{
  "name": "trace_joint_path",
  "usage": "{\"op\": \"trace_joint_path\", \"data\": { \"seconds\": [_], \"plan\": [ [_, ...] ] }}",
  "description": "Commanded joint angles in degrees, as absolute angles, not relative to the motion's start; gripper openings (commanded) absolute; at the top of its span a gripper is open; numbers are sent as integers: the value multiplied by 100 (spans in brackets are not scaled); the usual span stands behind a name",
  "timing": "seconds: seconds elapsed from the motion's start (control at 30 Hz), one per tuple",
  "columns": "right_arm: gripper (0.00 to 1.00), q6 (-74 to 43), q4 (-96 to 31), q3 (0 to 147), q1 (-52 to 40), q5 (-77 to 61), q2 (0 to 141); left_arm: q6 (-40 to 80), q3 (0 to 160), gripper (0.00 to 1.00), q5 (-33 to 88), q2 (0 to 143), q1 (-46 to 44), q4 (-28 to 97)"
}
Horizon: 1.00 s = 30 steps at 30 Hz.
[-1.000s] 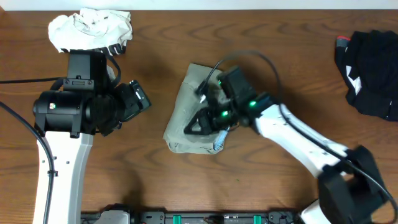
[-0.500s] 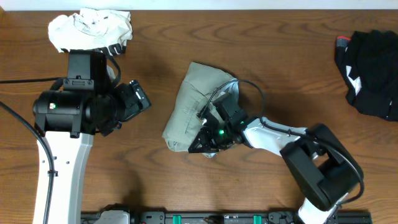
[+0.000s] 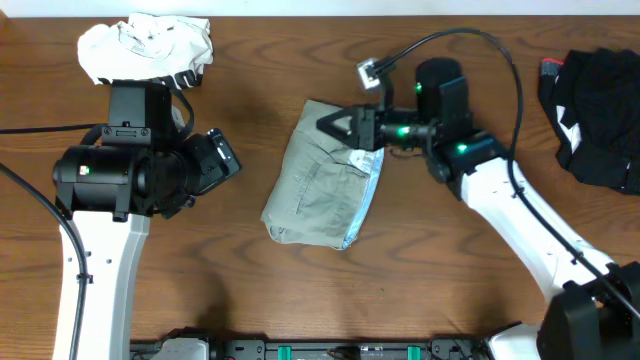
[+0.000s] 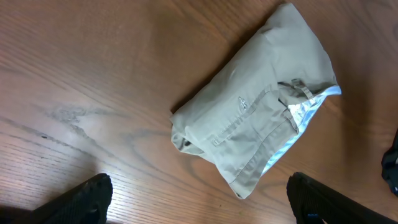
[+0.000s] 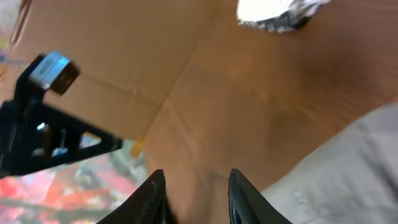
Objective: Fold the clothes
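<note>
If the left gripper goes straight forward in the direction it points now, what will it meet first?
Most likely the khaki garment. It lies ahead of the open left gripper, with only bare table between them. If the gripper is pitched downward, it may touch the wood first.

Light is even and bright from above, with soft shadows on the desk (image 3: 260, 290). The right wrist view is blurred throughout; the left wrist view is sharp, its dark fingers (image 4: 84, 198) defocused.
</note>
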<state>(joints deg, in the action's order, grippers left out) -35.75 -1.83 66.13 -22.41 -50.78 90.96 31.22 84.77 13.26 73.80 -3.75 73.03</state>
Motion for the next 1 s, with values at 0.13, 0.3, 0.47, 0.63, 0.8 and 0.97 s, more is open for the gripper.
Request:
{"op": "trace_joint_path", "data": {
  "seconds": [0.13, 0.3, 0.47, 0.63, 0.8, 0.97],
  "plan": [
    [31, -3533, 746, 6547, -2193, -5009, 10396, 3044, 8455, 92, 1234, 7334, -344, 7264],
    [31, -3835, 1542, 6547, -2204, -4993, 11585, 3041, 8453, 92, 1234, 7336, -344, 7266],
    [30, -3760, 1741, 6547, -2202, -4928, 12381, 3044, 8444, 92, 1236, 7336, -344, 7264],
    [30, -3592, 1745, 6560, -2165, -4974, 12387, 3041, 8444, 92, 1236, 7336, -344, 7264],
    [33, -3597, 1728, 6602, -2034, -5293, 11605, 2814, 8444, 92, 1240, 7336, -344, 7258],
    [50, -3642, 1236, 6602, -1850, -5378, 10311, 2351, 8444, 92, 1251, 7336, -344, 7146]
  ]
}}
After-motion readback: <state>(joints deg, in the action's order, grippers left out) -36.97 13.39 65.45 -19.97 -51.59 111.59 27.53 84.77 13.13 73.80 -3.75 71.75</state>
